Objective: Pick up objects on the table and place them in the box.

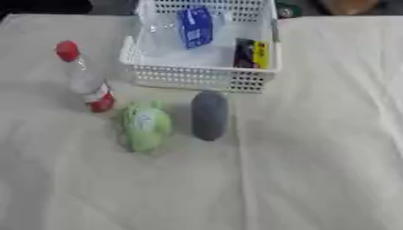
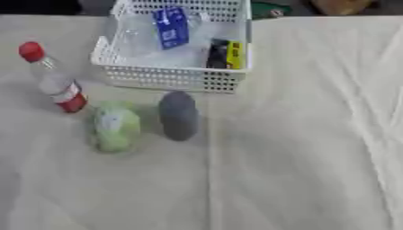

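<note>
A white perforated basket (image 1: 197, 78) stands at the back centre of the table. Inside it lie a blue packet (image 1: 195, 26) and a black and yellow packet (image 1: 252, 54). In front of the basket lies a dark grey oblong object (image 1: 209, 115). Left of that rests a green, lumpy object (image 1: 145, 126). Further left stands a clear bottle (image 1: 82, 76) with a red cap and a red label. Neither hand shows in either view.
A wrinkled white cloth (image 1: 315, 157) covers the table. Beyond the far edge sit a dark green thing (image 2: 267, 9) and an orange-brown thing (image 2: 346, 5).
</note>
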